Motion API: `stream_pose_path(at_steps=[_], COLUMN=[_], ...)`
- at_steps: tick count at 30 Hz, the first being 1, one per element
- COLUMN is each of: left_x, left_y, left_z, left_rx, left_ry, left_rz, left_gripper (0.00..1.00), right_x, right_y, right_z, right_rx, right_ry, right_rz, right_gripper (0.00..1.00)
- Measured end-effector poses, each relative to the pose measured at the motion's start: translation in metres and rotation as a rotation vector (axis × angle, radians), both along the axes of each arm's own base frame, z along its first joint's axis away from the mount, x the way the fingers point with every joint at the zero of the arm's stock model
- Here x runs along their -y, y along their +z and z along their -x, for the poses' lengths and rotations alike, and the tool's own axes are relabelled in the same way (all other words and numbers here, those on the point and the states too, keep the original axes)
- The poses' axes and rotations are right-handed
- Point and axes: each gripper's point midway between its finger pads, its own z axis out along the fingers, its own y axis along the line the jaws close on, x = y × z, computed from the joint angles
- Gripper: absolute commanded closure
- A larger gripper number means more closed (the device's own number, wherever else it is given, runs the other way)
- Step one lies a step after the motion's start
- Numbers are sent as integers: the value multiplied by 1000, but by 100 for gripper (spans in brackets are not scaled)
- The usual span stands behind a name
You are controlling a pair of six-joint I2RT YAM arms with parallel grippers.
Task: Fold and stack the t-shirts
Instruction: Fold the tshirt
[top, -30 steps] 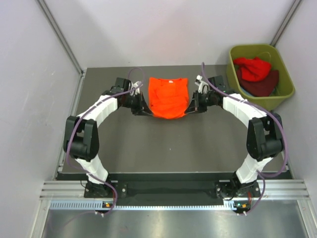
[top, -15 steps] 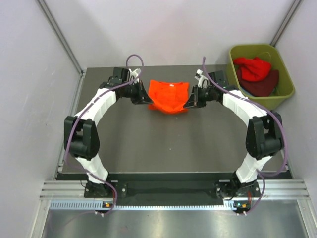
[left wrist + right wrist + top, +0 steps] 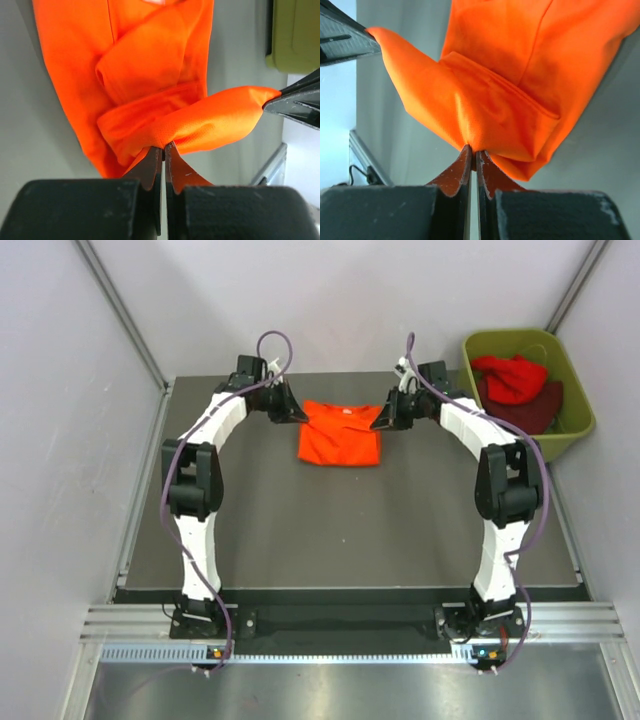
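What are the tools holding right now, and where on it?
Both grip the orange t-shirt: left tool pinches a fold at its left edge, right tool at its right edge.

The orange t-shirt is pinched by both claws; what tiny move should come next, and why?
Probably ease down and open both grippers. The left gripper and right gripper each pinch a corner of the orange t-shirt at its far end, with that edge doubled over the layer lying on the table, so the fold looks ready to release.
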Motion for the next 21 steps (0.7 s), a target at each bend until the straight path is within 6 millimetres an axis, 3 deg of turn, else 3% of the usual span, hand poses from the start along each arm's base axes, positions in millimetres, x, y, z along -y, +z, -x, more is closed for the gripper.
stream_pose_path(at_steps=[8,14,21], left_x=[4,5,6], left_y=[-1,-34,-65], left_z=[-43,-69,-94], left_rx=[94,115,155], left_ry=[10,25,41], left_rz=[-1,-22,-79], left_gripper=[100,100,100], right_x=[-2,-2,3], right_y=[-1,-19,-47], right_z=[-41,-73,-87], right_rx=[66,103,93], right_ry=[-27,-62,-91], right_rz=[17,47,90], right_gripper=[100,100,100])
